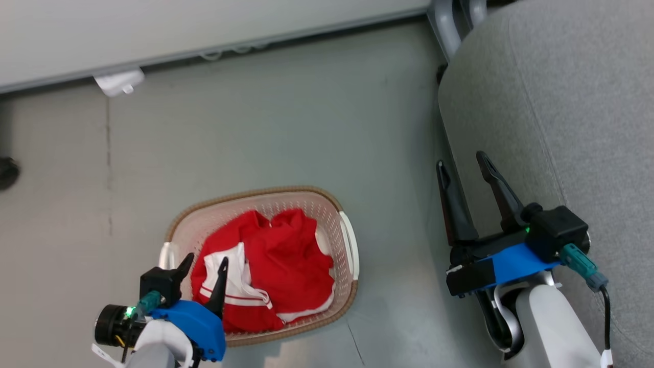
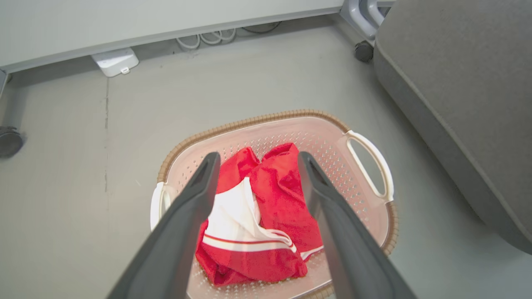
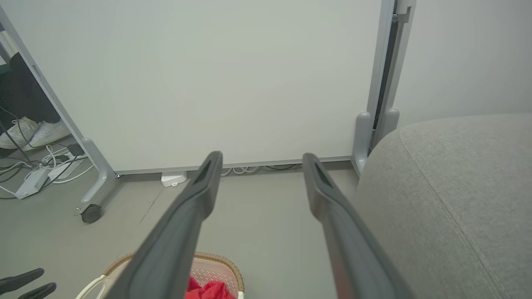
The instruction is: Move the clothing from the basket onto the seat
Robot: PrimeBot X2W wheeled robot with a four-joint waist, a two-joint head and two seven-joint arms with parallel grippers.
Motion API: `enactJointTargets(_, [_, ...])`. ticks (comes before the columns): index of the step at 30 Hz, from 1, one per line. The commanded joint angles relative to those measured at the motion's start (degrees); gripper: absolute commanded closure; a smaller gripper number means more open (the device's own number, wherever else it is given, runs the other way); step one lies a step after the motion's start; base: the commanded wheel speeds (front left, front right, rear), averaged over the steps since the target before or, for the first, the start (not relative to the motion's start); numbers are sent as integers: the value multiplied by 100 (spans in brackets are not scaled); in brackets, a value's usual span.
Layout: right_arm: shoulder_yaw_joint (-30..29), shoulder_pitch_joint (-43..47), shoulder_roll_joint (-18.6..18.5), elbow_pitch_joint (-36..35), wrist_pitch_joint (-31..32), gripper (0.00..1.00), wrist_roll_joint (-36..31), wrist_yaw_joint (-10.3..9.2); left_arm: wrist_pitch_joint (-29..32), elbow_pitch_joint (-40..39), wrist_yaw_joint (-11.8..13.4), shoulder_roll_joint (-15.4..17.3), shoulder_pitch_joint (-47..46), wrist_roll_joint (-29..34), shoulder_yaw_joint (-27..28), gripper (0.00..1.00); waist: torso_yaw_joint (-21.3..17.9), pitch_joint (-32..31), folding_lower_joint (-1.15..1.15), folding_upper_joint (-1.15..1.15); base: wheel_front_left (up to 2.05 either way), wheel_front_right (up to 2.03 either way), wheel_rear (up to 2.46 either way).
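The clothing (image 2: pixel 278 195) — crumpled red cloth with a white striped panel — lay in the basket (image 2: pixel 270 117), just beyond and below the left gripper (image 2: pixel 257 155), whose fingers stood spread, holding nothing. The heap ran roughly lengthwise along those fingers. The oval basket, perforated pale plastic with a brown woven-look rim, sat on a smooth grey floor (image 1: pixel 255 128). The right gripper (image 1: pixel 461 160) was likewise spread and empty; the seat (image 1: pixel 562 102) — grey, coarse-woven, rounded — lay at its right, a pale wall panel (image 3: pixel 208 83) ahead.
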Motion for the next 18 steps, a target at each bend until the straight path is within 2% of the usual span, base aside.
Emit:
enactJointTargets(1, [71,-173,-11,28,-73,0,38,-4,125,256,22,95,-221,11,27,0,-256,550,-1,0,0,0,0])
enactJointTargets(13, [361,-575,-10,148,-304,0,162,-4,728,1503,5,231,-1278,-95,22,0,-653,1572,-1,0,0,0,0])
enactJointTargets(18, [501,-801,-10,184,-397,0,306,-4,744,1800,108,305,-1629,-42,-18,0,-833,2008,-1,0,0,0,0])
